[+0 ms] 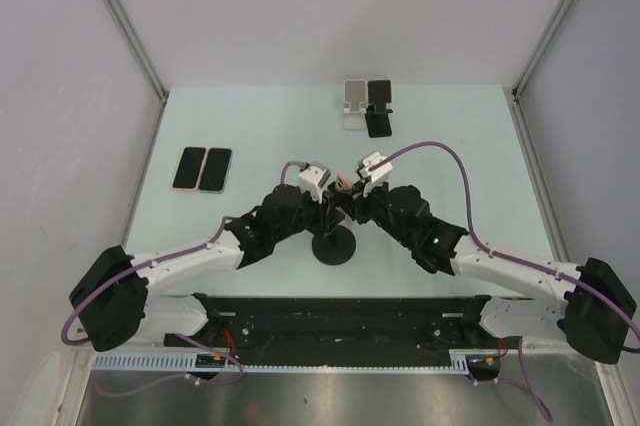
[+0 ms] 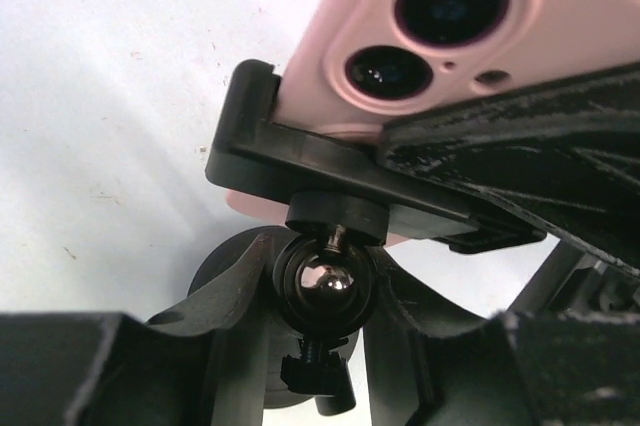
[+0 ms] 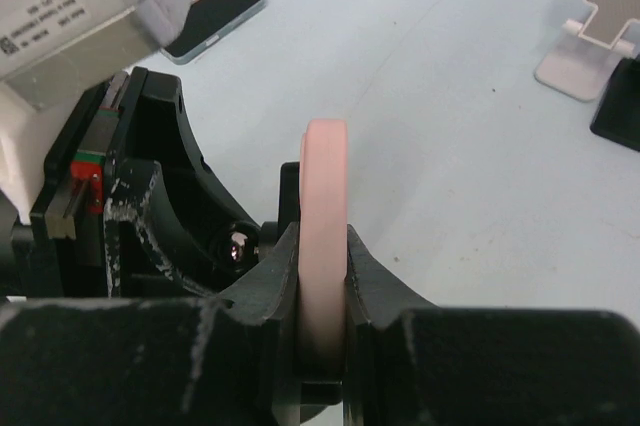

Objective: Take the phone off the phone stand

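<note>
On your far left the desk [image 1: 260, 126] runs out to its left edge beside the enclosure wall. Two spare phones [image 1: 202, 169] lie flat there just beside each other, screens up, near that edge and well apart from the arms. The bare desk between them and the middle gives you open room. The left arm [image 1: 200, 256] reaches in from the left, and the left jaws are clenched on the phone stand [image 1: 334, 248] at its ball joint [image 2: 325, 284], with a finger [image 2: 235, 281] on each side of the socket, below the clamp [image 2: 300, 151]. The stand's round base sits on the desk in the middle, just ahead of the arm bases. The clamp holds the pink phone [image 3: 324, 171], raised off the desk, with its camera end sticking out past the clamp's lip in the left wrist view. The right jaws are grasping that phone, with a finger [image 3: 385, 281] pressed flat against each face and the phone's thin edge showing between them. The right arm [image 1: 500, 266] comes in from the right, so both wrists crowd close together over the stand. Toward the far edge, a silver stand [image 1: 352, 103] and a black stand [image 1: 379, 111] sit just beside each other, well apart from the jaws. Bare desk stretches from them out to the right edge.
</note>
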Available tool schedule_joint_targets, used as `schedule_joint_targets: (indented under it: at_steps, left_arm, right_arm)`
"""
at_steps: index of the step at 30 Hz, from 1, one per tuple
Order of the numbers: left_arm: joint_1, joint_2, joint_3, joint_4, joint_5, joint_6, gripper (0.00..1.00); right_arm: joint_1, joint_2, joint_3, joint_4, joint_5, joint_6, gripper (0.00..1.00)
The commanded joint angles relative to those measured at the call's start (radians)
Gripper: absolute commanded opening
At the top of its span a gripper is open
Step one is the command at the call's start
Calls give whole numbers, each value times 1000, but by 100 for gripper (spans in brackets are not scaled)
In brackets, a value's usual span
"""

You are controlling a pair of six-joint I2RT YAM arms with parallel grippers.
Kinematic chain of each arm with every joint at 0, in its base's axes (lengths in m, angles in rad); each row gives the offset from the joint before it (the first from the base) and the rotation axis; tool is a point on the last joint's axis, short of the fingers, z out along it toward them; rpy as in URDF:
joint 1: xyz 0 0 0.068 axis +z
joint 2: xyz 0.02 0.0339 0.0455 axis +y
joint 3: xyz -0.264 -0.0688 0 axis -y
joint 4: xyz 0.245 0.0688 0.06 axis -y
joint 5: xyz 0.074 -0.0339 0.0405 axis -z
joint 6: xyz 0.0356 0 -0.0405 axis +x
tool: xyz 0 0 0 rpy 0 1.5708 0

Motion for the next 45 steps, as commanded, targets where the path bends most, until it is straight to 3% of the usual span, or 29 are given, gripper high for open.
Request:
schedule_joint_targets:
  at_steps: [1, 10, 24, 37, 45]
  left_arm:
    - [121, -7, -15, -108, -334, -198, 0]
    - [141, -15, -4, -122, -354, -195, 0]
    - [142, -86, -81, -105, -388, -150, 0]
    - [92, -145, -115, 7, -305, 39, 1]
    - [32, -190, -128, 50, -349, 133, 0]
  right_arm:
    - [82, -85, 0, -385, 23, 63, 0]
    - [117, -111, 2, -416, 68, 102, 0]
    - [-58, -223, 2, -355, 66, 214, 0]
    - [-67, -120, 77, -198, -26, 152, 0]
    - [-72, -41, 174, -243, 83, 191, 0]
